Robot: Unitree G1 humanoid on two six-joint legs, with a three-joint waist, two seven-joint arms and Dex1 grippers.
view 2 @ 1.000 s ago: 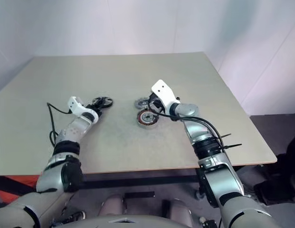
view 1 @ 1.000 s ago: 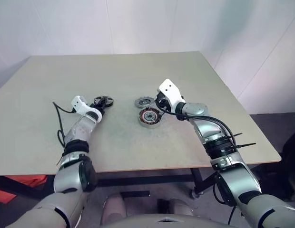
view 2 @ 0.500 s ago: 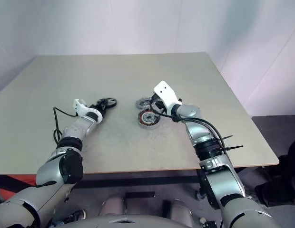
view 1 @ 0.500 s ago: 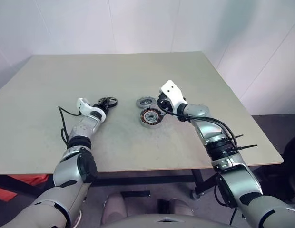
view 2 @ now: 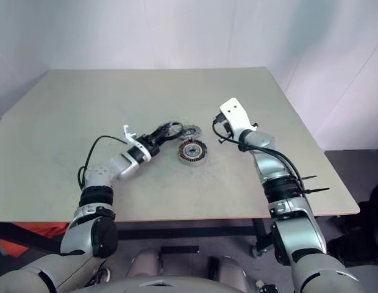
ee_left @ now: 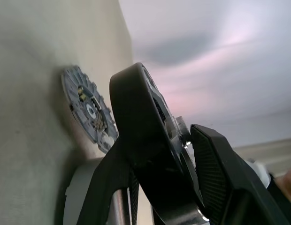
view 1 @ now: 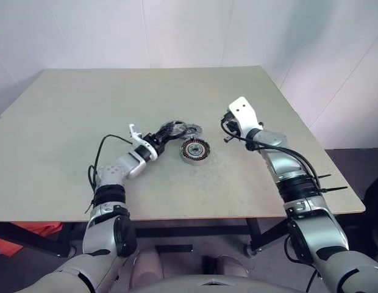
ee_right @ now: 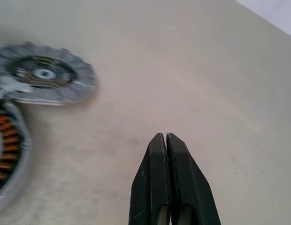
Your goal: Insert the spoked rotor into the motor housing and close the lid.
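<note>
left gripper (view 1: 166, 130) pinching the spoked rotor (ee_left: 152, 154) beside the lid (ee_right: 44, 75); right gripper (ee_right: 167, 140) pressed together

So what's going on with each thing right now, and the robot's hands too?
spoked rotor: lifted off the table, pinched on its rim.
motor housing: flat on the table, uncovered, copper windings showing, no rotor inside.
lid: flat on the table just behind the housing, not on it.
left gripper: fingers shut on the spoked rotor.
right gripper: fingers shut, holding nothing, over bare table.
</note>
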